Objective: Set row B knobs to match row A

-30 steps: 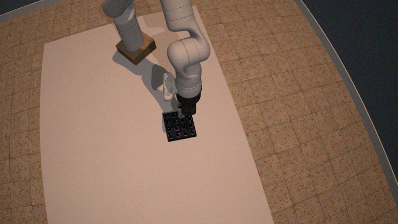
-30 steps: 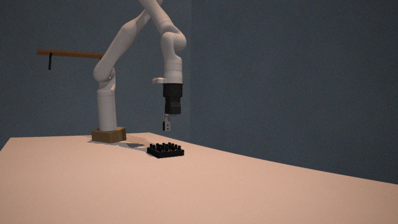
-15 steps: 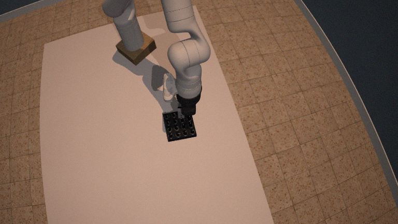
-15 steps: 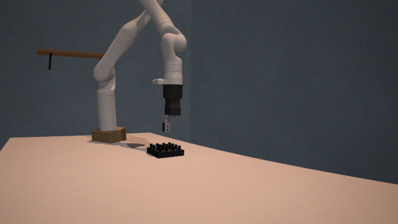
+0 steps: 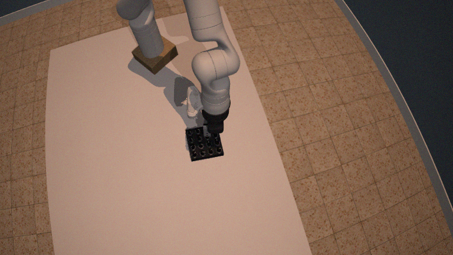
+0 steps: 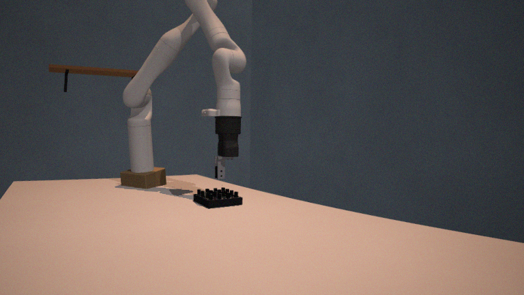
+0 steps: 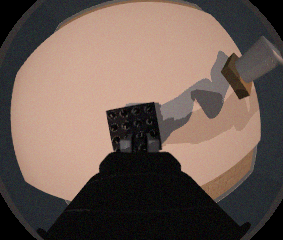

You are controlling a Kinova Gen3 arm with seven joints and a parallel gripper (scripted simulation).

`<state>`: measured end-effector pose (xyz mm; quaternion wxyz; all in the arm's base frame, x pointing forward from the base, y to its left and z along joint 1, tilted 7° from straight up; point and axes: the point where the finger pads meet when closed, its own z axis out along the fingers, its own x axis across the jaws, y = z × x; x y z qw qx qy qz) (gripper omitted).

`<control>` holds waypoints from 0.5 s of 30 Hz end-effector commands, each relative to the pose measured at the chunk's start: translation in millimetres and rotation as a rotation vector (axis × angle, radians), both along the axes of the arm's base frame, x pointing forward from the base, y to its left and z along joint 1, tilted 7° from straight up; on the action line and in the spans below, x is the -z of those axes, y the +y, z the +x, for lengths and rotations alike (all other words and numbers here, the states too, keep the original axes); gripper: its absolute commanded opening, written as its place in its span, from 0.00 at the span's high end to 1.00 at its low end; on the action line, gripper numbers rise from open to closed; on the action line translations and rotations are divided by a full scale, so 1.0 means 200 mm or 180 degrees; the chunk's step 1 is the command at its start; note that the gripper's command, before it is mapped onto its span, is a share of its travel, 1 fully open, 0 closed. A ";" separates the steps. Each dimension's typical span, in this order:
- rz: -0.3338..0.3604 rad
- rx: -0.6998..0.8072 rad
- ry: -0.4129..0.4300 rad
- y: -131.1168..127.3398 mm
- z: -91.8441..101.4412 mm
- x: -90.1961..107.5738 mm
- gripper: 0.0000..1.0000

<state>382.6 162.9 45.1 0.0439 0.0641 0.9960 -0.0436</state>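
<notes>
The black knob box [image 5: 204, 143] [image 6: 226, 202] [image 7: 131, 118] stands flat on the table, its short black knobs upright in a four-by-four grid. My gripper [image 5: 207, 135] [image 6: 220, 178] [image 7: 139, 139] points down and is partly open, with nothing between its fingers. In the exterior view the fingertips hang clear above the knobs. In the wrist view the two fingers overlap the box's lower part and hide some knobs there. The printed names, marks and white lines are too small and dark to read. The socket cannot be made out, so I cannot tell the rows apart.
The arm's base stands on a brown block [image 5: 154, 62] [image 6: 133, 179] [image 7: 236, 77], well away from the knob box. A wooden shelf [image 6: 92, 70] is on the wall behind the arm. The arm's shadow falls on the pale table [image 5: 133, 172] [image 6: 270, 253] [image 7: 71, 75].
</notes>
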 end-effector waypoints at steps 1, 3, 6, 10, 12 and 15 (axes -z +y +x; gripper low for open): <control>0.0005 0.0002 0.0007 -0.01 0.00 0.03 0.54; 0.0005 0.0002 0.0007 -0.01 0.00 0.05 0.54; 0.0005 0.0002 0.0007 -0.01 0.00 0.05 0.54; 0.0005 0.0002 0.0008 -0.01 0.00 0.08 0.54; 0.0005 0.0002 0.0008 -0.01 0.00 0.09 0.54; 0.0005 0.0001 0.0008 -0.01 0.00 0.10 0.54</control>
